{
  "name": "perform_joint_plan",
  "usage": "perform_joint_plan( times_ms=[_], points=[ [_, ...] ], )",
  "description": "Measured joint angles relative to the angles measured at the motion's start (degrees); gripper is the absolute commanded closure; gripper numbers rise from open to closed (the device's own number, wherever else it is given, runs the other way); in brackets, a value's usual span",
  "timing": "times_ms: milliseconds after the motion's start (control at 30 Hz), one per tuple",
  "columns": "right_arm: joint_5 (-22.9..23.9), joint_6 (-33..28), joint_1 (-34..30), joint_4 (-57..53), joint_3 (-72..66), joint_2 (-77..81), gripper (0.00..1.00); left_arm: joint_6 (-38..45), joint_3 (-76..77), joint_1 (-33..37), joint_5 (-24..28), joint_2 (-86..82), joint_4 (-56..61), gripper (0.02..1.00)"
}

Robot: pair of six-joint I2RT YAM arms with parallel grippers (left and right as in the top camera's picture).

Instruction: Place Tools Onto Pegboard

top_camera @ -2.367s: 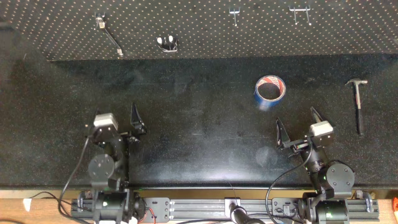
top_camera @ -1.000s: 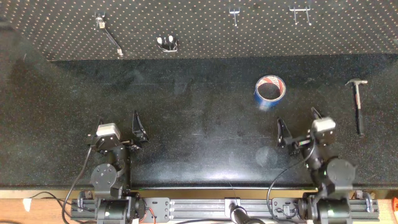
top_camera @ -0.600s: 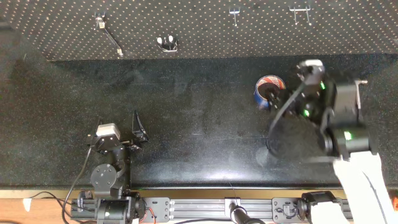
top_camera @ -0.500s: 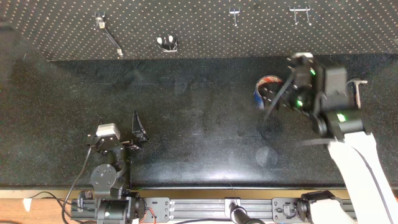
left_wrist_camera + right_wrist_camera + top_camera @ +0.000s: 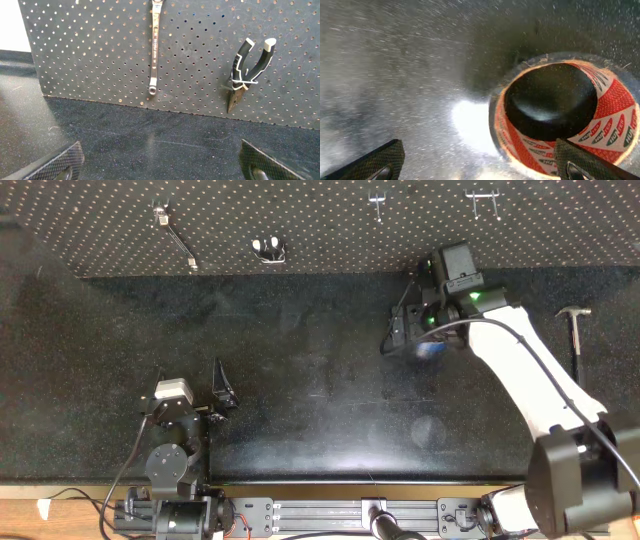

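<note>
Black tabletop [image 5: 300, 380]: right gripper [image 5: 480, 165], jaws spread wide, hangs over tape [image 5: 555, 115], roll off-centre toward one finger (left gripper [image 5: 160, 167], likewise spread, well apart).

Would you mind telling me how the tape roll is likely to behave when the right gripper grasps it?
The tape roll lies flat, hole up, so it probably won't roll unless tipped on edge. It looks like a stiff ring, likely to hold its shape in the right gripper.
</note>
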Motion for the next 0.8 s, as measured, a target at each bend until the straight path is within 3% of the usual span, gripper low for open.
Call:
perform_joint_plan(
  times_ms=[67, 200, 233, 267, 300, 333, 633, 800],
  points=[
    [0.4, 0.0, 0.0, 0.0, 0.0, 1.3, 0.056, 0.0, 0.0, 0.0, 0.0, 0.0, 0.0, 0.023],
    [0.7, -0.5, 0.0, 0.0, 0.0, 3.4, 0.329, 0.0, 0.0, 0.0, 0.0, 0.0, 0.0, 0.023],
    [0.8, -0.9, 0.1, 0.0, 0.0, 3.8, 0.424, 0.0, 0.0, 0.0, 0.0, 0.0, 0.0, 0.023],
    [1.1, -1.2, 0.1, 0.0, 0.0, 4.3, 0.627, 0.0, 0.0, 0.0, 0.0, 0.0, 0.0, 0.023],
    [1.5, -1.5, 0.2, 0.0, 0.0, 4.6, 0.724, 0.0, 0.0, 0.0, 0.0, 0.0, 0.0, 0.025],
    [2.1, -2.1, 0.4, 0.0, 0.0, 5.0, 0.912, 0.0, 0.0, 0.0, 0.0, 0.0, 0.0, 0.023],
    [3.9, -2.8, 1.3, 2.0, 0.5, 3.4, 0.925, 0.0, 0.0, 0.0, 0.0, 0.0, 0.0, 0.023],
    [4.0, -2.6, 3.7, 10.0, 0.5, -16.3, 0.928, 0.0, 0.0, 0.0, 0.0, 0.0, 0.0, 0.023]
  ],
)
